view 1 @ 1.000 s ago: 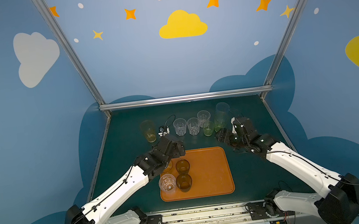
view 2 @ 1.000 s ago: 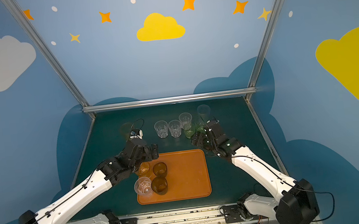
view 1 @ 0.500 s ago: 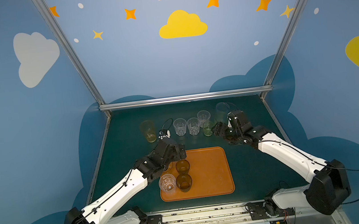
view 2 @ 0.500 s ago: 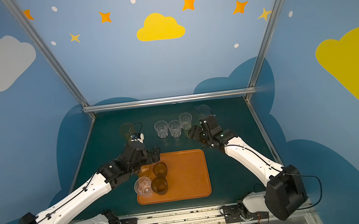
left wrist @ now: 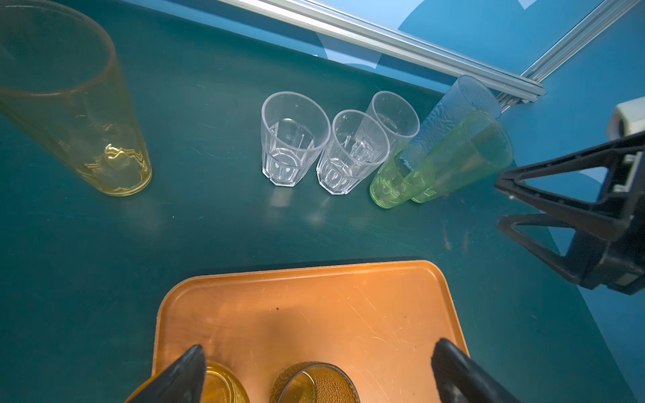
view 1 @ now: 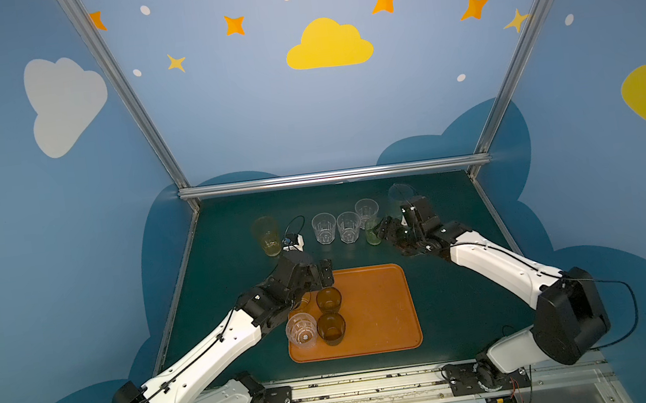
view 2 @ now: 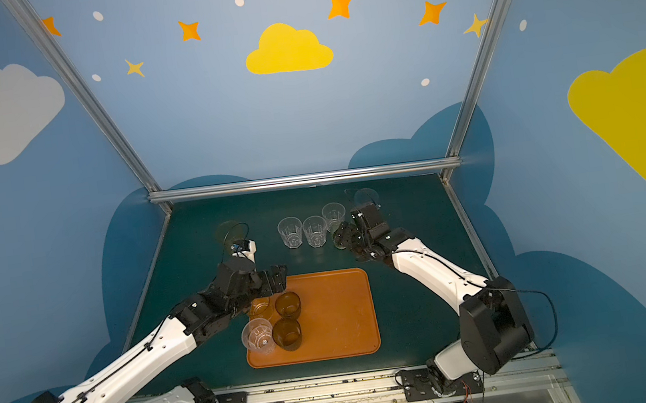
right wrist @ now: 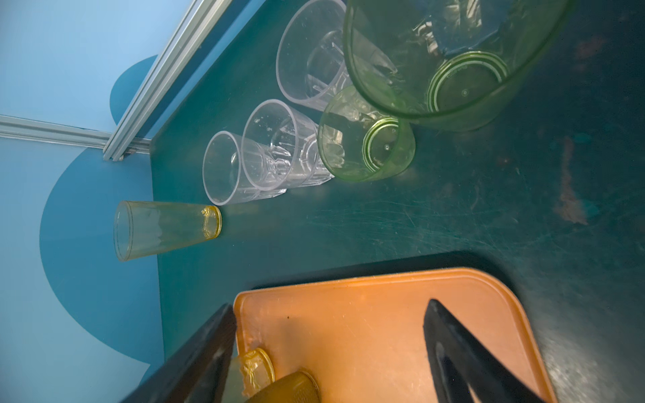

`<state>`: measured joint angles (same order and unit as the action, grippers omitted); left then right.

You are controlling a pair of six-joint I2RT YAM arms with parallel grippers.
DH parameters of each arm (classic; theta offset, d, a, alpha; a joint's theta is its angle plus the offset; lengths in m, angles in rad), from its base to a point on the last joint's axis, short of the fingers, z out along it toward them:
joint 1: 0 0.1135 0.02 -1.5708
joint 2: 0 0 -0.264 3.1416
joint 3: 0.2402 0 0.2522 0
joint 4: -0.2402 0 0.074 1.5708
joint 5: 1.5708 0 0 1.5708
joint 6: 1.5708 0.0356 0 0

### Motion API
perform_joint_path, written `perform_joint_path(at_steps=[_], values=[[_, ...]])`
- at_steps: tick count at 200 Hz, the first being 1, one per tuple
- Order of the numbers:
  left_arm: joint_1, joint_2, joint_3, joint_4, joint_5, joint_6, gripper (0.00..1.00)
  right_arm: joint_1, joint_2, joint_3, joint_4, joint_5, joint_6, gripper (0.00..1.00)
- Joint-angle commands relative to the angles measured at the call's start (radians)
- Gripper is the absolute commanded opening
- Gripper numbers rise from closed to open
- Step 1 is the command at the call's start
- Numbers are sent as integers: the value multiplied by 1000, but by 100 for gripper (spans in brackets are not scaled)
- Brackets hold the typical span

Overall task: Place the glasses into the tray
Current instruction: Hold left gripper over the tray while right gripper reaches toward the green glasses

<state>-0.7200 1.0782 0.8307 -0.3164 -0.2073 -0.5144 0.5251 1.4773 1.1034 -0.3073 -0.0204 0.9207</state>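
Observation:
The orange tray (view 1: 373,313) (view 2: 335,314) lies at the table's front middle. Its left part holds a clear glass (view 1: 301,330), two dark brown glasses (view 1: 328,299) (view 1: 331,329) and an amber one (view 2: 259,307). My left gripper (view 1: 322,276) (left wrist: 319,345) hangs open over the tray's far left corner, holding nothing. Farther back stand a tall amber glass (view 1: 267,236), three clear faceted glasses (view 1: 324,228), a short green glass (left wrist: 398,178), a tall green one (left wrist: 464,157) and a tall greyish one (view 1: 400,197). My right gripper (view 1: 381,231) (left wrist: 499,202) (right wrist: 330,307) is open and empty, just right of the green pair.
Aluminium rails (view 1: 335,176) edge the dark green table at the back and along both sides, with blue walls behind them. The clear and green glasses stand close together in a row. A mounting rail (view 1: 356,386) runs along the front.
My right gripper has moved back and leftward, up beside the green glasses. The left arm has barely shifted over the tray corner.

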Motion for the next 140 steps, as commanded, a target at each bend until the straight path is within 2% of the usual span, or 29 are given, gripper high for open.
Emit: perform_joint_path(at_steps=[1, 45, 67, 85, 114, 132, 140], values=[[4, -28, -21, 21, -7, -12, 100, 1, 29, 45, 18, 15, 13, 82], [8, -39, -36, 32, -3, -17, 100, 4, 62, 50, 31, 54, 57, 69], [8, -37, -38, 34, -3, -18, 100, 6, 82, 56, 30, 72, 69, 67], [9, -36, -42, 34, -4, -19, 100, 5, 100, 59, 33, 79, 86, 57], [13, -35, -44, 37, -3, -21, 100, 5, 132, 61, 53, 93, 117, 56], [13, -32, -47, 38, -3, -22, 100, 5, 148, 57, 74, 107, 141, 46], [15, -29, -47, 37, -2, -22, 100, 4, 153, 53, 85, 116, 149, 45]])
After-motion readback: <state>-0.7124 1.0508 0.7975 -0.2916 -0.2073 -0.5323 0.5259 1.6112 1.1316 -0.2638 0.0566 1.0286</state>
